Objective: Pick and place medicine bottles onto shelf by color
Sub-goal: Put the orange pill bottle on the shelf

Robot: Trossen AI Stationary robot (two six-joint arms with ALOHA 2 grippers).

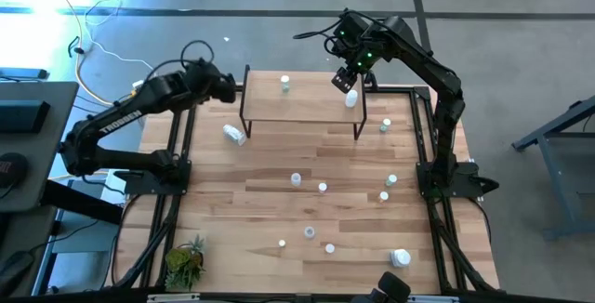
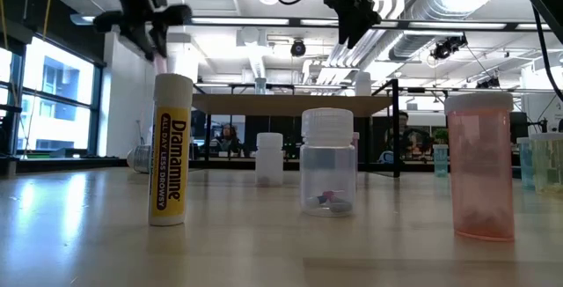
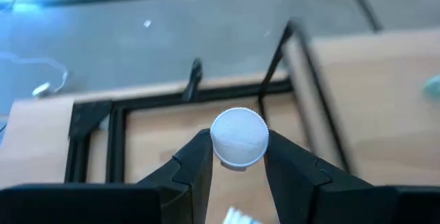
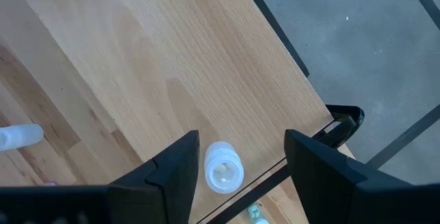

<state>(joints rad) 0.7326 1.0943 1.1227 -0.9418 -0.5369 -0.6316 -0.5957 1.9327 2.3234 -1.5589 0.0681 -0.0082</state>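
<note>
The shelf [image 1: 302, 108] stands at the table's far side, a light board on black legs. On it stand a greenish bottle [image 1: 285, 83] and a white bottle [image 1: 351, 98]. My right gripper [image 1: 345, 79] hangs open above the shelf's right end. Its fingers stand on either side of that white-capped bottle [image 4: 223, 169] without touching it. My left gripper [image 1: 226, 89] hovers just off the shelf's left end, shut on a white-capped medicine bottle [image 3: 238, 136]. The shelf board [image 3: 375, 93] shows beside it. My left gripper pinches the small bottle between its two fingers, one finger [image 3: 196, 159] on each side of it just under the white cap [image 3: 238, 131]. The cap end faces the wrist camera. The bottle is lifted clear of the table; its lower part is hidden behind the cap.
Several small bottles are scattered on the table nearer than the shelf, among them a larger one lying down [image 1: 235, 134] and another [image 1: 401, 257] near the right corner. A potted plant [image 1: 186, 261] stands at the near left. A yellow tube [image 2: 171, 150] and a clear bottle [image 2: 327, 172] stand close to the low camera.
</note>
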